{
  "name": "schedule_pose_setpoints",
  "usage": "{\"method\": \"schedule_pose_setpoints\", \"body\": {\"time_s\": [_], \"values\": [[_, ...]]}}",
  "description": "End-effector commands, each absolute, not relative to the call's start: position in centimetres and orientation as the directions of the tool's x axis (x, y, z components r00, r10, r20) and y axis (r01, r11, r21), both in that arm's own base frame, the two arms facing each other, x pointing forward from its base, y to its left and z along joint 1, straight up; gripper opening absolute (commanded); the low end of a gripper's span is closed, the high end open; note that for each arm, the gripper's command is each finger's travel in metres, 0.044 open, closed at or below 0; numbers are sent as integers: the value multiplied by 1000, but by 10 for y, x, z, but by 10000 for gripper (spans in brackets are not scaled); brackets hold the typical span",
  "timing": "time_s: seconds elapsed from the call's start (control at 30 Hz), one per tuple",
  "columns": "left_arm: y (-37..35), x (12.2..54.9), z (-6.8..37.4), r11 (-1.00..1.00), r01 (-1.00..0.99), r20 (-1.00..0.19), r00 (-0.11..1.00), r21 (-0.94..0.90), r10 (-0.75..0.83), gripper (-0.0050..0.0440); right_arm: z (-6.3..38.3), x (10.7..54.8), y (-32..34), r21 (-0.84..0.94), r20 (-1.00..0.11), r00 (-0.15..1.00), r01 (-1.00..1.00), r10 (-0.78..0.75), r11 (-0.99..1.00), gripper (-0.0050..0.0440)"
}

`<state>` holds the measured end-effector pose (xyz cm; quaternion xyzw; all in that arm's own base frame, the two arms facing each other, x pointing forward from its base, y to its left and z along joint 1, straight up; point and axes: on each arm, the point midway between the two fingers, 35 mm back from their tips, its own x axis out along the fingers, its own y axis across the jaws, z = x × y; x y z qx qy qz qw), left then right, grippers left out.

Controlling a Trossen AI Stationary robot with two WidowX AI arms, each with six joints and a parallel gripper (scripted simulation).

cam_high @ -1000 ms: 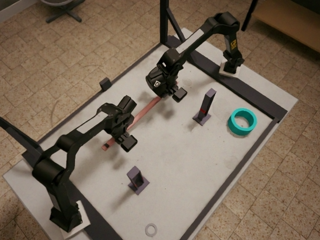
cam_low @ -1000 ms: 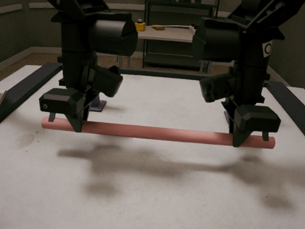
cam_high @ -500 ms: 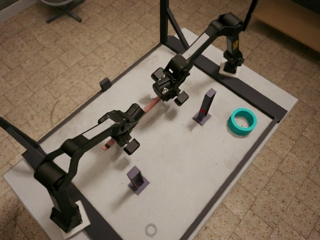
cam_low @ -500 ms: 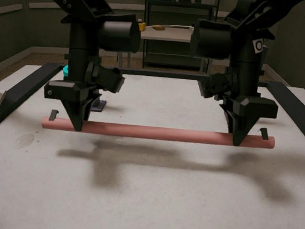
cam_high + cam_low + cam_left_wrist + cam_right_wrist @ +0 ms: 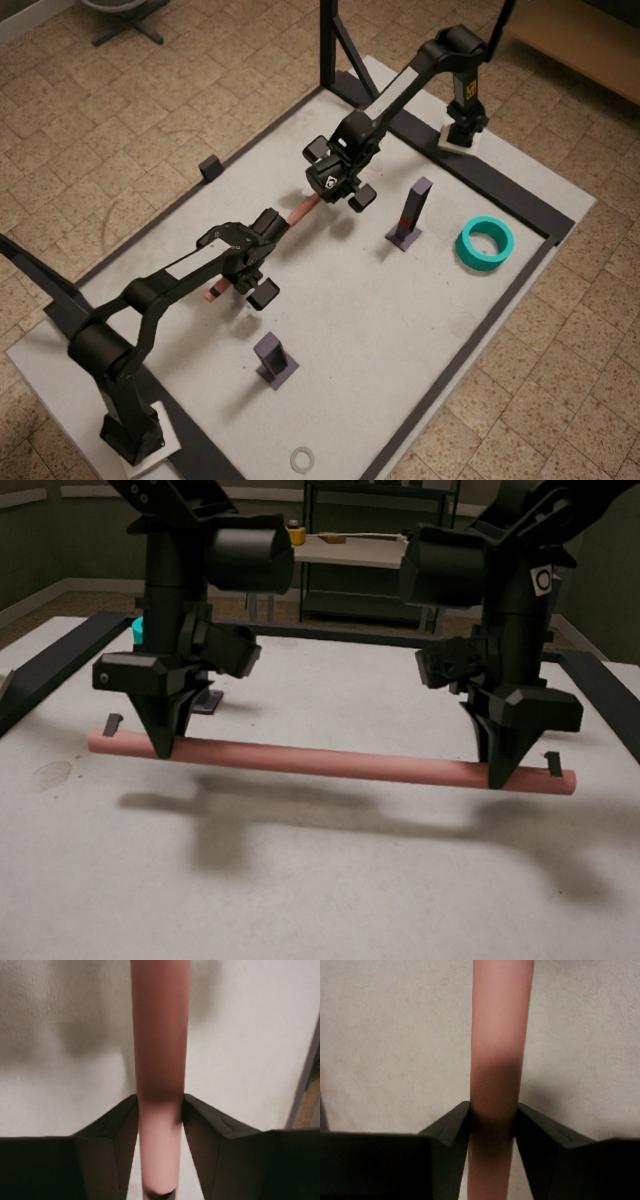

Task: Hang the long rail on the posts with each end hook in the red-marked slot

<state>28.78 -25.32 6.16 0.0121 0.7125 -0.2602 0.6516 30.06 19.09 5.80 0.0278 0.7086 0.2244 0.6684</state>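
The long pink rail (image 5: 305,210) (image 5: 320,763) (image 5: 160,1035) (image 5: 500,1020) is held roughly level above the table, its shadow apart from it. My left gripper (image 5: 173,746) (image 5: 159,1101) is shut on it near one end. My right gripper (image 5: 491,774) (image 5: 491,1109) is shut on it near the other. Dark hooks (image 5: 111,725) (image 5: 553,764) stick up outside both grippers. One purple post (image 5: 415,202) with a red mark (image 5: 405,222) and the other post (image 5: 268,347) stand apart from the rail. In the top view, the arms hide both grips.
A teal ring (image 5: 480,262) (image 5: 137,632) stands beyond the first post. A thin grey ring (image 5: 293,459) lies near the front. A dark block (image 5: 210,168) sits on the table's edge behind the rail. Dark frame beams (image 5: 516,204) border the work area.
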Motion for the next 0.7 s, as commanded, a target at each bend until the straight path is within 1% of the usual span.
{"method": "schedule_pose_setpoints", "body": {"time_s": [0.0,0.33,0.67], "values": [[-255,290,69,850,374,-928,-119,-371,-352,-50,61,303,192,366,-930,-78,-272,358,890,-50],[-255,290,52,850,374,-928,-119,-371,-352,-50,32,304,191,366,-930,-78,-272,358,890,-50],[-255,291,36,850,374,-928,-119,-371,-352,-50,14,304,191,366,-930,-78,-272,358,890,-50]]}}
